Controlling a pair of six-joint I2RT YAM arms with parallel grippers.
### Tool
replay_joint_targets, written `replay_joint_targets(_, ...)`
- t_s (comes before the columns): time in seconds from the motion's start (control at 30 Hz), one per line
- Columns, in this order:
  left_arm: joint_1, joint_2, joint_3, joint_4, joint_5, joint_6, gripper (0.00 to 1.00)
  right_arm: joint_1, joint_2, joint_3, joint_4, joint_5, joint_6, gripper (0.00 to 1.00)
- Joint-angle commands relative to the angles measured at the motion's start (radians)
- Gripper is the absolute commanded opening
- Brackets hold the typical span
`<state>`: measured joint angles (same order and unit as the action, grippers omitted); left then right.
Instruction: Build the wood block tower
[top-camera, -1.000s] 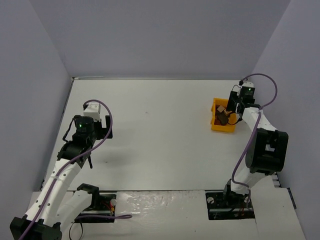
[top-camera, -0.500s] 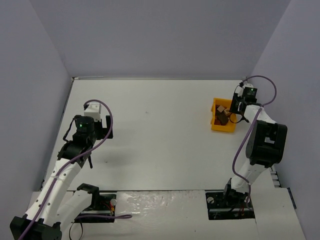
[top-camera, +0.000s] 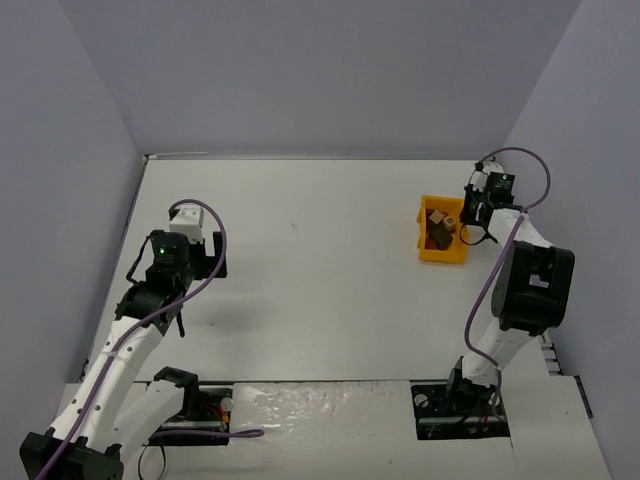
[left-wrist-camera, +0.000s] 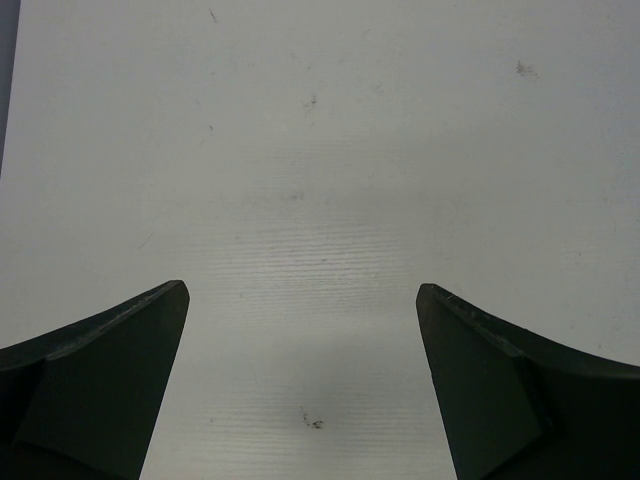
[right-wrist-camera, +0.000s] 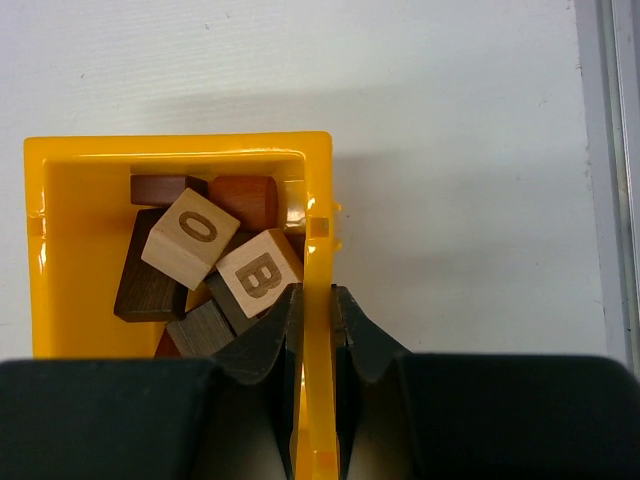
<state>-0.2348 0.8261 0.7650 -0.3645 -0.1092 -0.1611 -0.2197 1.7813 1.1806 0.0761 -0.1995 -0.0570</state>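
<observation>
Right gripper (right-wrist-camera: 318, 297): clamped on the bin (right-wrist-camera: 180, 147) wall, one finger inside, one outside.
Blocks (right-wrist-camera: 190, 238): piled in the bin, just left of the inner finger.
Left gripper (left-wrist-camera: 302, 300): spread wide, holding nothing, table (left-wrist-camera: 320, 120) below.

Bare table (top-camera: 320, 280); wood blocks (right-wrist-camera: 190, 238) inside bin (right-wrist-camera: 60, 160)

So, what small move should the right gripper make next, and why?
Probably drag the yellow bin toward the centre: the right gripper is shut on the bin's side wall, and the wood blocks all lie inside it, none stacked yet.
</observation>
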Motion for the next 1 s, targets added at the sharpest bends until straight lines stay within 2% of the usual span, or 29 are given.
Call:
replay_joint_targets(0.0,-0.004,0.001,0.057,0.038,0.009,0.008,0.97,0.014,-0.083,0.005,0.047,-0.044,-0.032,0.00)
replay_joint_targets(0.23,-0.008,0.002,0.059,0.038,0.011,0.007,0.97,0.024,-0.062,-0.016,0.047,-0.078,-0.014,0.00)
replay_joint_targets(0.27,-0.008,0.002,0.059,0.038,0.011,0.008,0.97,0.025,-0.056,-0.018,0.047,-0.076,-0.010,0.05)
replay_joint_targets(0.3,-0.008,0.002,0.059,0.038,0.011,0.009,0.97,0.025,-0.052,-0.019,0.048,-0.073,-0.008,0.14)
replay_joint_targets(0.43,-0.008,0.004,0.060,0.036,0.009,0.008,0.97,0.025,-0.035,-0.016,0.048,-0.072,0.000,0.20)
replay_joint_targets(0.9,-0.008,0.011,0.062,0.033,0.011,0.012,0.97,0.030,0.012,-0.012,0.048,-0.061,0.006,0.21)
replay_joint_targets(0.97,-0.009,0.011,0.062,0.032,0.012,0.012,0.97,0.031,0.016,-0.009,0.048,-0.056,0.005,0.18)
